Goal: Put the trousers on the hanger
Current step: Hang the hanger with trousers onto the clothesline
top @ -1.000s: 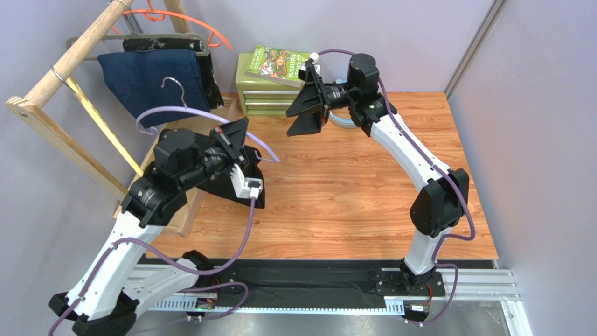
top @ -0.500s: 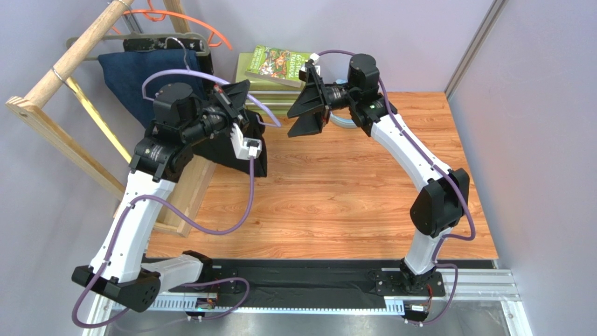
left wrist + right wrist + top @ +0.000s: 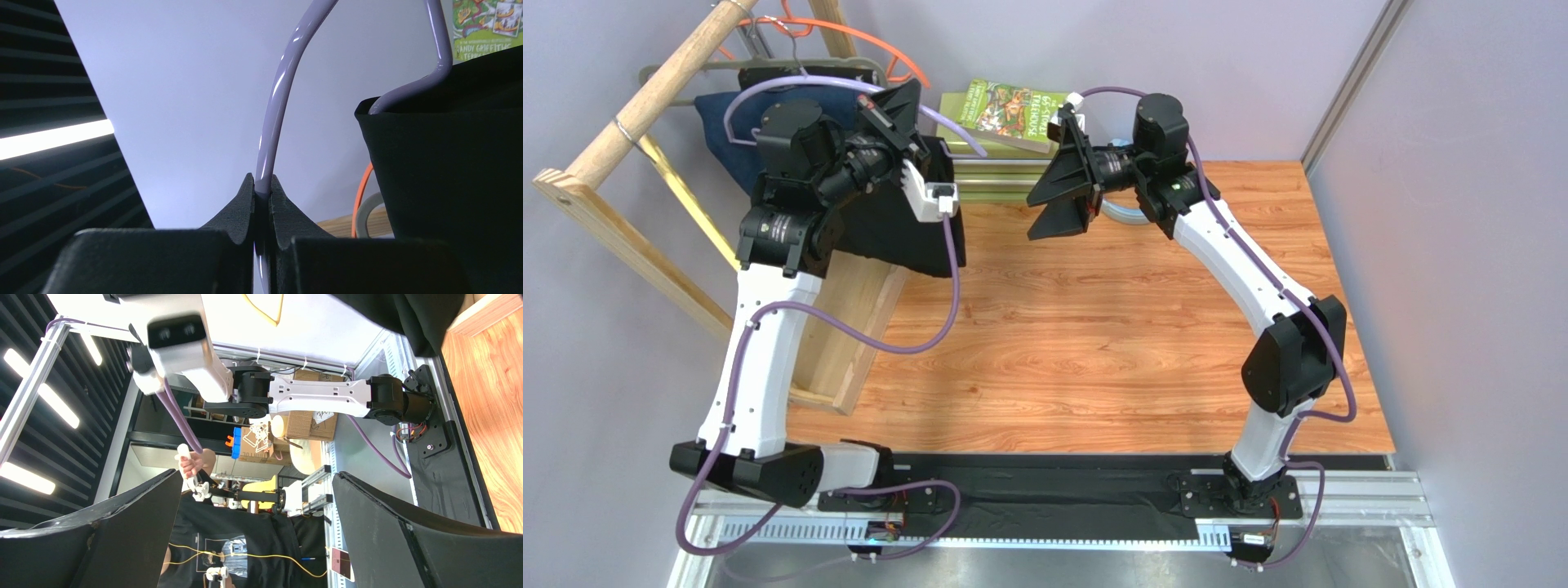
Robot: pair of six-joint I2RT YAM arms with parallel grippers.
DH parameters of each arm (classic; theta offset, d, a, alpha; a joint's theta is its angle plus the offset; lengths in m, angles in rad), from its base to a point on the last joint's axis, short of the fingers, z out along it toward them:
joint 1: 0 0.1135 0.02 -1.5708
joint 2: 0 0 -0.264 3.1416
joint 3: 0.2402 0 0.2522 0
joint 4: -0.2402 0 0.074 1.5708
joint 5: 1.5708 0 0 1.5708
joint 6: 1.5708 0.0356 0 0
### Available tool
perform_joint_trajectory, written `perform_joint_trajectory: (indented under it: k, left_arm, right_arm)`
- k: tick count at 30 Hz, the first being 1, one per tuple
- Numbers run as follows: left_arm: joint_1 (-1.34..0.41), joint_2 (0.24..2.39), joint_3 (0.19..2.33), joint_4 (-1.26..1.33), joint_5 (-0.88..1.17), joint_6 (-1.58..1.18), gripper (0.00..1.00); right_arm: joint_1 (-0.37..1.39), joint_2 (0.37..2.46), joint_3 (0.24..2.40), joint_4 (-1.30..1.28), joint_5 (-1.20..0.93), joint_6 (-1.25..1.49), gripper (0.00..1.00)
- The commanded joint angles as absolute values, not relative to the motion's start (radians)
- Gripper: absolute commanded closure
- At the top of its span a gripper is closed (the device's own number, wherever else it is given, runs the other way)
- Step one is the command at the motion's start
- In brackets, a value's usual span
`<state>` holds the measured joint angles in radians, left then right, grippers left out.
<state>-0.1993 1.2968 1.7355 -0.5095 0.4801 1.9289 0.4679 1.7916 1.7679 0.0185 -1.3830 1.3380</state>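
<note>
My left gripper [image 3: 895, 113] is shut on the thin lavender hanger [image 3: 955, 128], held high at the back left, close to the wooden rack. The black trousers [image 3: 891, 233] hang folded over the hanger, below the gripper. In the left wrist view the hanger's rod [image 3: 279, 104] rises from between my closed fingertips [image 3: 245, 196], and the trousers [image 3: 448, 171] drape over its bend on the right. My right gripper [image 3: 1063, 165] is open and empty, in the air at the back centre, facing the left arm. Its wrist view shows wide-apart fingers [image 3: 393, 520] and the trousers' edge [image 3: 399, 312].
A wooden rack [image 3: 646, 92] stands at the back left with a navy garment [image 3: 719, 116], an orange hanger [image 3: 854, 37] and a grey hanger [image 3: 762, 25]. A green drawer box with a book [image 3: 1008, 110] and a tape roll [image 3: 1124, 211] sit at the back.
My left arm has lifted the hanger with the trousers up and back to the left, from over the table towards the rack. The right arm has not moved.
</note>
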Motion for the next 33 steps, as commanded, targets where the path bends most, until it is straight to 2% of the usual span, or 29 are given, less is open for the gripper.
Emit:
perform_joint_trajectory:
  k: [1, 11, 16, 33]
  left_arm:
    - [-0.158, 1.31, 1.812, -0.356, 0.509, 1.944, 1.0]
    - [-0.077, 1.396, 1.927, -0.339, 0.525, 1.846, 1.0]
    - [-0.038, 1.462, 2.054, -0.356, 0.518, 1.772, 1.0]
    - [0.055, 1.482, 2.002, -0.334, 0.54, 1.697, 1.0]
  right_arm:
    - [0.465, 1.747, 1.764, 0.023, -1.396, 1.322, 0.0]
    - [0.465, 1.749, 1.752, 0.023, -1.388, 1.325, 0.0]
    - [0.466, 1.746, 1.746, 0.025, -1.388, 1.324, 0.0]
    - [0.465, 1.746, 1.744, 0.023, -1.39, 1.324, 0.0]
